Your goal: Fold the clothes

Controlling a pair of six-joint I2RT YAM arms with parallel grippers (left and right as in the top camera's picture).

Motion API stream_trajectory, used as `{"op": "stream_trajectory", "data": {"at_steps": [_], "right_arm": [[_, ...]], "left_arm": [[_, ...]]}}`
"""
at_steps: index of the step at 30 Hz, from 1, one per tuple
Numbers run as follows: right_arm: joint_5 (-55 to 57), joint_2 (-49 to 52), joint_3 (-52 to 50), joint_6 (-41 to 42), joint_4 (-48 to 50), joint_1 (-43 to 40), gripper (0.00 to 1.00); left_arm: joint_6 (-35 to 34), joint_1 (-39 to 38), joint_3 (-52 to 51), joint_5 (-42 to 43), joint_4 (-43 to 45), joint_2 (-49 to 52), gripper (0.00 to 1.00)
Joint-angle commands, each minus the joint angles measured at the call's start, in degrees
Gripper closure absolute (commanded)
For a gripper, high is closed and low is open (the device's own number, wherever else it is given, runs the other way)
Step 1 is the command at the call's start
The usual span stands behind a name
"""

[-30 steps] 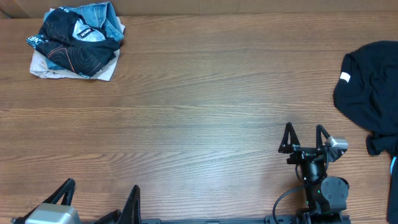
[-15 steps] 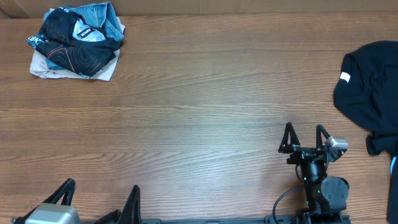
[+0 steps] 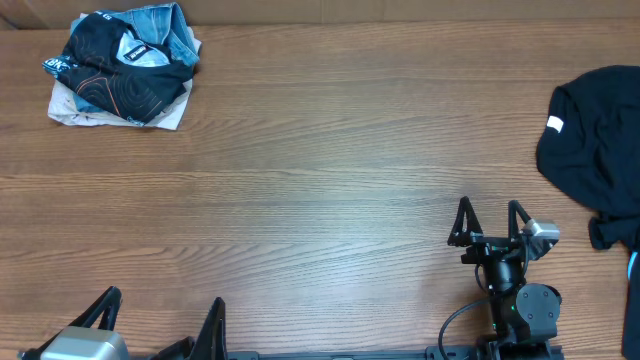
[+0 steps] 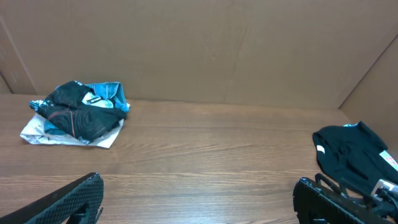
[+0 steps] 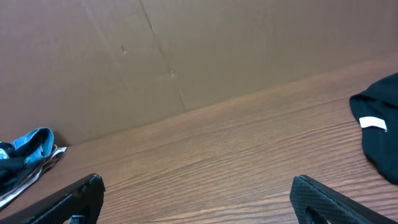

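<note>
A crumpled black jersey with fine orange contour lines (image 3: 130, 88) lies on top of a pile at the table's far left corner. It also shows in the left wrist view (image 4: 78, 118). My left gripper (image 3: 162, 302) is open and empty at the front left edge, far from the pile; its jaws (image 4: 198, 186) frame bare wood. My right gripper (image 3: 489, 208) is open and empty at the front right, its jaws (image 5: 196, 185) over bare wood.
The pile also holds light blue and white cloth (image 3: 165, 25). A plain black garment with a white label (image 3: 595, 135) lies at the right edge, and shows in the left wrist view (image 4: 351, 152) and the right wrist view (image 5: 382, 121). A brown cardboard wall (image 4: 199, 50) stands behind the wooden table (image 3: 320, 180).
</note>
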Motion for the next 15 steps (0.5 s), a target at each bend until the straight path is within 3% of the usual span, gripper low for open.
{"op": "stream_trajectory", "data": {"at_steps": [1,10,15], "right_arm": [[0.3,-0.6,-0.6,-0.4,0.3,0.0,0.00],[0.3,-0.6,-0.6,-0.4,0.3,0.0,0.00],[0.3,-0.6,-0.6,-0.4,0.3,0.0,0.00]], "left_arm": [[-4.8,-1.4,-0.5,0.4,0.1,0.3,0.00],[-13.4,-6.1,-8.2,-6.9,1.3,-1.3,0.00],[-14.4,-10.9,-21.4,-8.5,13.3,-6.7,0.00]]}}
